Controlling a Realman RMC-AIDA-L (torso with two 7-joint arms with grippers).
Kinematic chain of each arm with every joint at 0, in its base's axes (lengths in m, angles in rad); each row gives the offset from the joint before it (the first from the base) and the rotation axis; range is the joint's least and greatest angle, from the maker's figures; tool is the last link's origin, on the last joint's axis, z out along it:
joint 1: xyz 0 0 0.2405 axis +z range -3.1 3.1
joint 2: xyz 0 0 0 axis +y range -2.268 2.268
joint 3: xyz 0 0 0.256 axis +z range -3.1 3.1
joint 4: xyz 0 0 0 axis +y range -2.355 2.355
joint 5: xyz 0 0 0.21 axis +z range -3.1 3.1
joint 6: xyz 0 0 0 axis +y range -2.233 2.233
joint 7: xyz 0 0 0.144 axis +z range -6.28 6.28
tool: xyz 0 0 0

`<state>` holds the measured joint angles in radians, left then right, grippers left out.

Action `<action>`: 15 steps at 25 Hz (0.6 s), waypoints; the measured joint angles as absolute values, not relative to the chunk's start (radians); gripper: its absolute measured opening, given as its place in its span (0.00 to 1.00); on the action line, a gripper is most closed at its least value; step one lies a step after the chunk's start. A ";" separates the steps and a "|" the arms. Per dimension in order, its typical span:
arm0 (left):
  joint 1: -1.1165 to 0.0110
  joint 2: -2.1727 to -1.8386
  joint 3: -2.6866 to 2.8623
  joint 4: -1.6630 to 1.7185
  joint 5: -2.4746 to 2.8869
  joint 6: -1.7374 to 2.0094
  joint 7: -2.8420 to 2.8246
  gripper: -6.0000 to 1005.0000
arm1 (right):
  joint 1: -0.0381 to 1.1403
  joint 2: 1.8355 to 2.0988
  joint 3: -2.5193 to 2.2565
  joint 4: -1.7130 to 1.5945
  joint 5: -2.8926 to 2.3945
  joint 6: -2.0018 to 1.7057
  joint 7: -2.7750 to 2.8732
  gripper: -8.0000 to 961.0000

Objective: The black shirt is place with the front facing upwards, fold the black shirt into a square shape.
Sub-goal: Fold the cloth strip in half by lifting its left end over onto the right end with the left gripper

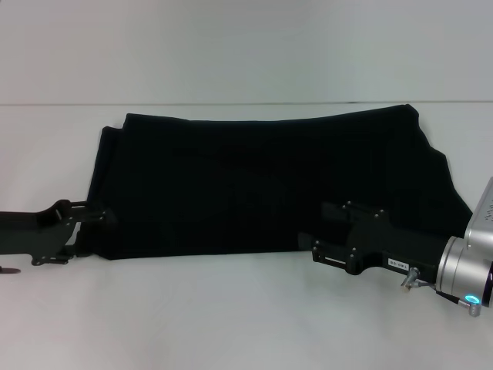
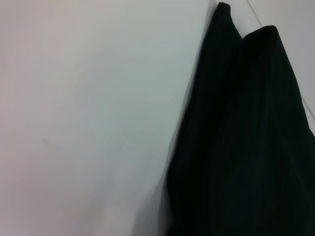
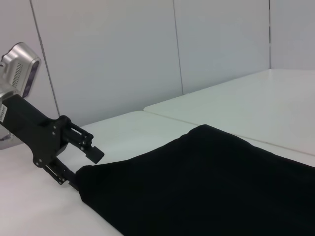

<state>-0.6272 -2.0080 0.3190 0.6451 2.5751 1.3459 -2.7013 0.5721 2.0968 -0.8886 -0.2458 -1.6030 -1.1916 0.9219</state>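
Observation:
The black shirt [image 1: 254,185] lies spread on the white table [image 1: 231,316] as a wide band, with only plain black cloth showing. My left gripper [image 1: 91,230] is at the shirt's near left corner, its fingers spread open on either side of the cloth edge; the right wrist view shows this gripper [image 3: 84,168] too, at that corner of the shirt [image 3: 206,187]. My right gripper [image 1: 317,230] reaches over the near edge, right of the middle, and stands open with its upper finger above the cloth. The left wrist view shows the shirt [image 2: 246,147] lying close.
White table surface runs all around the shirt, with a seam line [image 1: 62,104] along the back. Pale wall panels [image 3: 123,49] rise behind the table. No other objects are in view.

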 joint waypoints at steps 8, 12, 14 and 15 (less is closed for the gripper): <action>-0.637 -2.008 0.372 0.651 2.587 1.335 -2.707 0.70 | 0.574 2.097 -0.889 -0.245 -1.603 -1.196 0.922 0.80; -0.640 -2.008 0.372 0.652 2.589 1.328 -2.707 0.54 | 0.575 2.097 -0.890 -0.245 -1.603 -1.196 0.922 0.80; -0.640 -2.008 0.372 0.652 2.591 1.324 -2.707 0.46 | 0.575 2.097 -0.890 -0.245 -1.603 -1.196 0.922 0.80; -0.640 -2.008 0.375 0.652 2.591 1.323 -2.707 0.42 | 0.575 2.097 -0.890 -0.245 -1.603 -1.196 0.922 0.80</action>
